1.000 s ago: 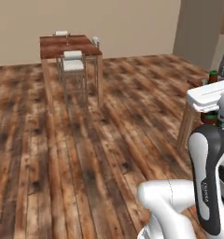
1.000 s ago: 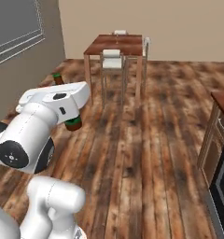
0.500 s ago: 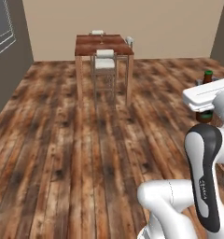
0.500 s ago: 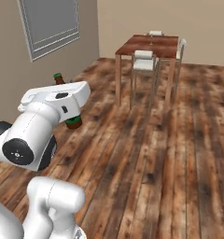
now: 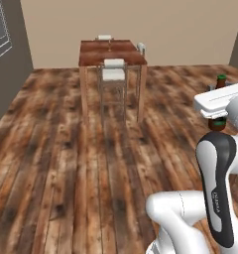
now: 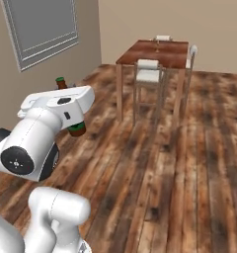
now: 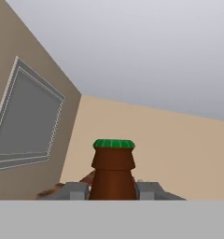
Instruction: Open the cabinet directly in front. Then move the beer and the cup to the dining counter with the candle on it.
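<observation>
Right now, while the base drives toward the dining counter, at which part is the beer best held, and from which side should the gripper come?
The body below the shoulder, from the side, as now: the gripper is shut on the beer, one finger on each flank. The bottle stands upright, its walls there straight and round, while the neck narrows toward the green cap and would slip. The dining counter lies ahead.

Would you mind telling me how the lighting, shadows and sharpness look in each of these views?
Left base view: flat, even light, faint soft shadows under the dining counter, edges slightly soft. Right base view: likewise even, no glare on the floor, mild blur. Hand view: the beer sits sharp between the claw fingers, walls plain and shadowless.
</observation>
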